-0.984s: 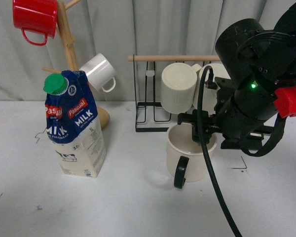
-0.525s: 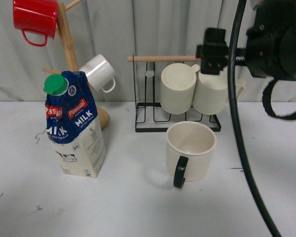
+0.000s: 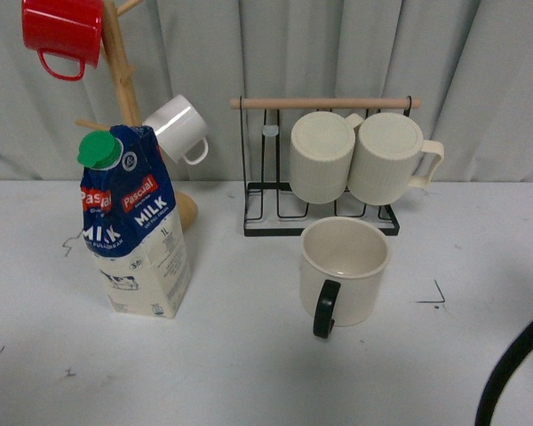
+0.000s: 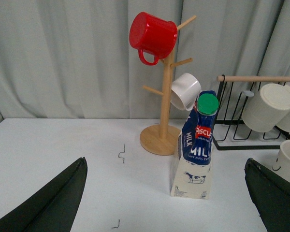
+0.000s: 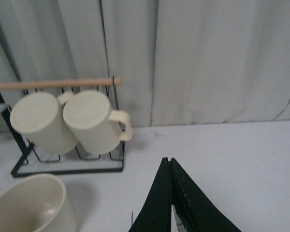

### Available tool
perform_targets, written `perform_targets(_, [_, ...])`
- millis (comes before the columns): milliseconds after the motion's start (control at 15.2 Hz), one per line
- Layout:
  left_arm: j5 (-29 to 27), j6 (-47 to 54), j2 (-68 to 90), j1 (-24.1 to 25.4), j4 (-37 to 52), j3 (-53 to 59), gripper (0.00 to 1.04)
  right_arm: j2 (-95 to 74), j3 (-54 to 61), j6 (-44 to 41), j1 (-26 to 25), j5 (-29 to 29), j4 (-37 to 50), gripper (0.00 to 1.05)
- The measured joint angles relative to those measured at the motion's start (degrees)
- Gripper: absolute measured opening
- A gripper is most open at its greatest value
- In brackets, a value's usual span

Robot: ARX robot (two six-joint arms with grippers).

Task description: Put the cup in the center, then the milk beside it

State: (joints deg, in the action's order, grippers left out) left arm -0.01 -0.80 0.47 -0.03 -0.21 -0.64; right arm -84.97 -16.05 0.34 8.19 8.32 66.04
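R gripper [image 5: 167, 164] pinched closed, cup [image 5: 25, 207] well apart from it

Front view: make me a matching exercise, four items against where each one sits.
Items:
1 cup
2 milk
3 red mug
4 ribbed mugs

Places:
a hung high on the wooden tree
b upright on the table, in front of the wire rack
c on the wire rack, under its wooden bar
d standing on the table by the tree's base

Pairs: 1-b; 2-d; 3-a; 4-c
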Motion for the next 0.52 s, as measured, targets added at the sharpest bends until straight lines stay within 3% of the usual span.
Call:
perform_targets(393, [0.0,0.0,0.0,0.0,0.02,0.0,0.98,20.7,10.1,0.0,-4.15,-3.98,-7.98,0.02])
perform_targets(459, [0.02,0.0,0.0,0.0,0.0,0.0,0.98,24.0,11.19,-0.04,-7.32,-7.63,-10.45,0.02])
perform_targets(525, [-0.04,0.0,0.0,0.0,-0.02,0.0,0.98,27.02,12.33,-0.02,-8.61,-7.67,-13.0,0.02])
